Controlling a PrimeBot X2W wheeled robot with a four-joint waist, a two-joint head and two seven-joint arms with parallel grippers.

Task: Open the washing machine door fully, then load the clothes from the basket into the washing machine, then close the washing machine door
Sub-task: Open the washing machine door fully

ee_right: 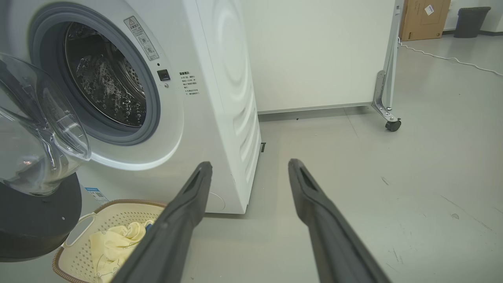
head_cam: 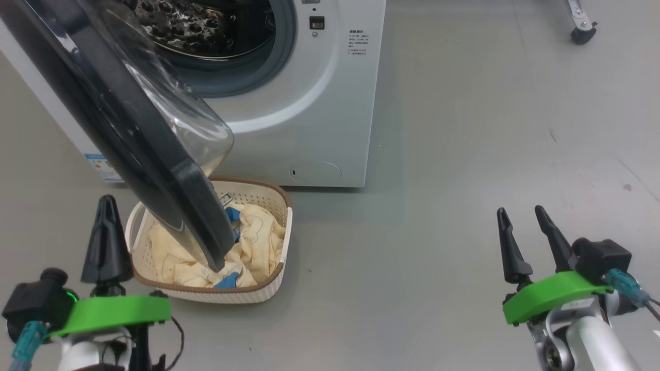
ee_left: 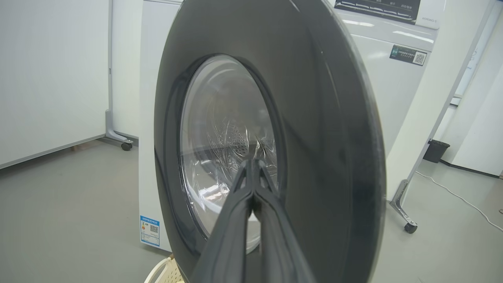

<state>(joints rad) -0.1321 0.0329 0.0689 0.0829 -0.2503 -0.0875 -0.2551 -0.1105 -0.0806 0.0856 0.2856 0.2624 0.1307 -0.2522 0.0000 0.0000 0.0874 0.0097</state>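
The washing machine (head_cam: 319,103) stands at the top with its steel drum (head_cam: 206,26) exposed. The washing machine door (head_cam: 129,129) hangs partly swung out, its black ring and glass bowl over the basket (head_cam: 286,232) on the floor. Pale yellow clothes (head_cam: 258,237) with blue patches lie in the basket. My left gripper (head_cam: 106,198) is shut with nothing in it, just left of the basket. In the left wrist view it (ee_left: 253,162) points at the door's outer face (ee_left: 314,118). My right gripper (head_cam: 520,210) is open over bare floor, far right of the basket (ee_right: 118,202) and clothes (ee_right: 114,239).
A white partition on a wheeled metal foot (ee_right: 387,118) stands behind and right of the machine, with a cable (ee_right: 444,59) trailing on the floor. Another caster (head_cam: 582,33) shows at the left in the left wrist view. Grey floor (head_cam: 464,206) stretches open to the machine's right.
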